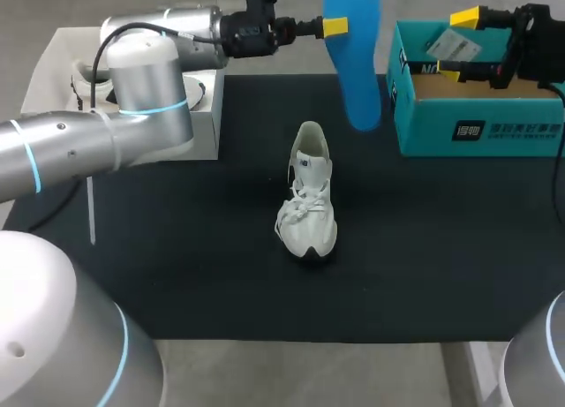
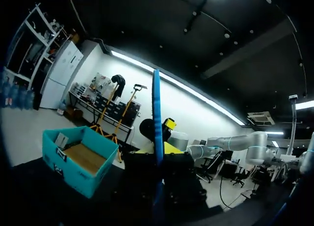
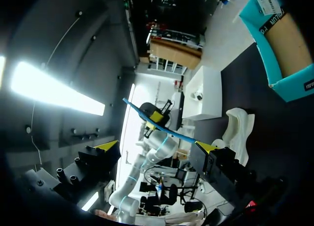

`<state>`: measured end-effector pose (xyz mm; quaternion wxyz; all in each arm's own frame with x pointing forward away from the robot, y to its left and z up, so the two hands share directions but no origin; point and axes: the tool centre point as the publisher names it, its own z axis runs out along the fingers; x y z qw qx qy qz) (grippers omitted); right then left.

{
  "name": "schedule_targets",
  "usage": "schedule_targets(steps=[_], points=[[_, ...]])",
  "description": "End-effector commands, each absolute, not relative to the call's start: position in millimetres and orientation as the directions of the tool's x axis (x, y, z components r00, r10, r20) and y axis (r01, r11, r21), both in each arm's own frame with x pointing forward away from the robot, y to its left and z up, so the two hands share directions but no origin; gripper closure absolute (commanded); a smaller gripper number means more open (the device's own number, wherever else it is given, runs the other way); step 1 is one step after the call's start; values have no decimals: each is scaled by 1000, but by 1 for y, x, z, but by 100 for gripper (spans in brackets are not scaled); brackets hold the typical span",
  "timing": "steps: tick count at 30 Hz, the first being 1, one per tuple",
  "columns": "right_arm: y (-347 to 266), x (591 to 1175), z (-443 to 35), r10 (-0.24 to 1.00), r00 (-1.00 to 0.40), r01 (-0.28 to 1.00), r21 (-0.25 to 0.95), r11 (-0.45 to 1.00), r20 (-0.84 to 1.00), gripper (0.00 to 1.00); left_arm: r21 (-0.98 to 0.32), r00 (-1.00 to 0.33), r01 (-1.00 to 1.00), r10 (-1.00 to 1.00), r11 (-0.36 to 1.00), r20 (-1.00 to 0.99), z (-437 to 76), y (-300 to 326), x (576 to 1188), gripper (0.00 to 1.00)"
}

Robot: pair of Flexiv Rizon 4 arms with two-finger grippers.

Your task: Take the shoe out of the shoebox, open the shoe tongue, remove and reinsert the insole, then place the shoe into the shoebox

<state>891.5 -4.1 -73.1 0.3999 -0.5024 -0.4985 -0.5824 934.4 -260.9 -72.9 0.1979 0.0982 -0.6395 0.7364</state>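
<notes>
Insole between left hand's fingers, well apart from shoe

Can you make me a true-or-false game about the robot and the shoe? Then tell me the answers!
1. The blue insole is held up in the air by the left gripper. True.
2. The white shoe is inside the teal box. False: it stands on the black mat, outside the box.
3. The right gripper is holding the shoe. False: it is open and holds nothing, and it is over by the teal box, away from the shoe.
4. The shoe stands on its sole with the laces facing up. True.
5. The teal box has a lid on it. False: it is open at the top.
</notes>
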Motion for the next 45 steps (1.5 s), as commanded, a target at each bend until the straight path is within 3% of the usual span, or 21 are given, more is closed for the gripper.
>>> schedule_targets(steps=[1,13,15,17,19,20,27,32,45], points=[[-3,892,-74,36,-175,967,178,-184,984,0,-863,-785,505,422,10,-454,-76,-264,950,100],[-3,892,-74,36,-175,967,178,-184,984,0,-863,-785,505,422,10,-454,-76,-264,950,100],[-3,892,-74,36,-175,967,178,-184,984,0,-770,-717,638,350,-16,-602,-81,-266,954,100],[-3,892,-74,36,-175,967,178,-184,984,0,-547,-517,837,305,-17,-800,-88,-269,956,100],[-3,892,-74,36,-175,967,178,-184,984,0,-433,-419,902,263,7,-869,-92,-271,957,100],[-3,892,-74,36,-175,967,178,-184,984,0,-299,-293,954,249,14,-923,-95,-273,956,100],[-3,892,-74,36,-175,967,178,-184,984,0,-115,-120,990,59,83,-991,-93,-284,956,100],[-3,892,-74,36,-175,967,178,-184,984,0,37,33,993,35,116,-999,-93,-284,956,100],[-3,892,-74,36,-175,967,178,-184,984,0,49,46,992,33,119,-998,-93,-284,956,100]])
